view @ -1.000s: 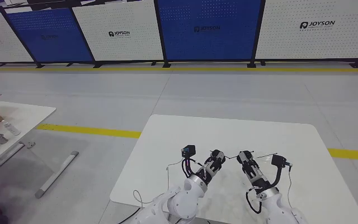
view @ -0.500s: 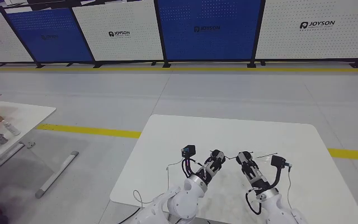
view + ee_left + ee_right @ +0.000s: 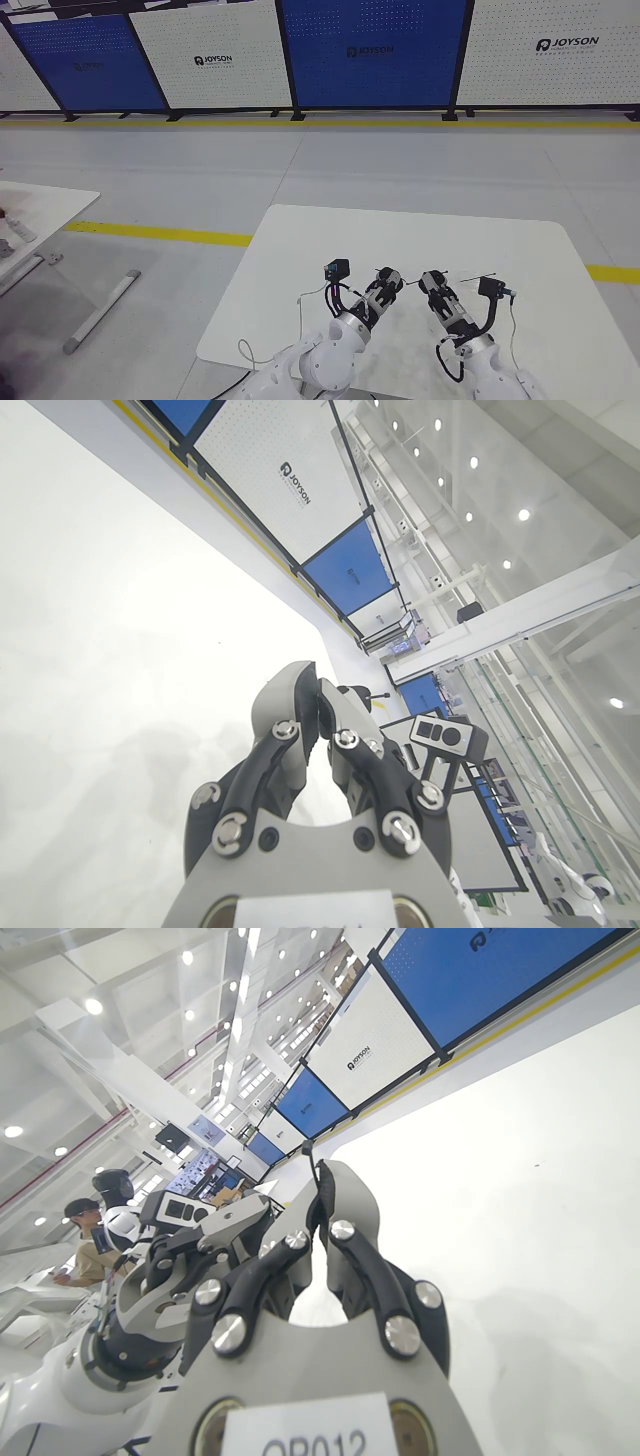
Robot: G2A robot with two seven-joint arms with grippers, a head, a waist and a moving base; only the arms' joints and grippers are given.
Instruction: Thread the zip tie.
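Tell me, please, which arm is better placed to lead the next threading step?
Right, probably: the right fingers are shut on the zip tie, its head poking past their tips. The left fingers are shut close beside them, also holding a thin black tie.

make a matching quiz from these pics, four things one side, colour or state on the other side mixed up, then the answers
Things:
1. zip tie
2. table
3. floor line
4. right gripper

Colour or state:
a. yellow
b. shut, holding something
c. white
d. black, pinched by a gripper

Pairs: 1-d, 2-c, 3-a, 4-b
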